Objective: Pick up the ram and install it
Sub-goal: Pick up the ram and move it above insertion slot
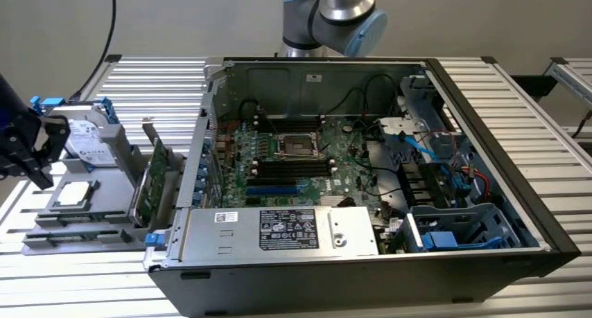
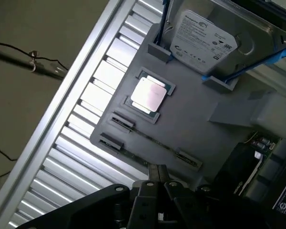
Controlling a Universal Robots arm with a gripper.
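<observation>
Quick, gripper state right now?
Gripper: shut, holding nothing; the ram sits in the grey tray.

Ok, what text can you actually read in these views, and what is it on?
"Seagate" (likely): white label on the hard drive; its smaller print is too blurred to read.
Black label on the power supply: too small to read.
White sticker next to that label: unreadable.
Processor in the grey tray: washed out by glare, nothing legible.
</observation>
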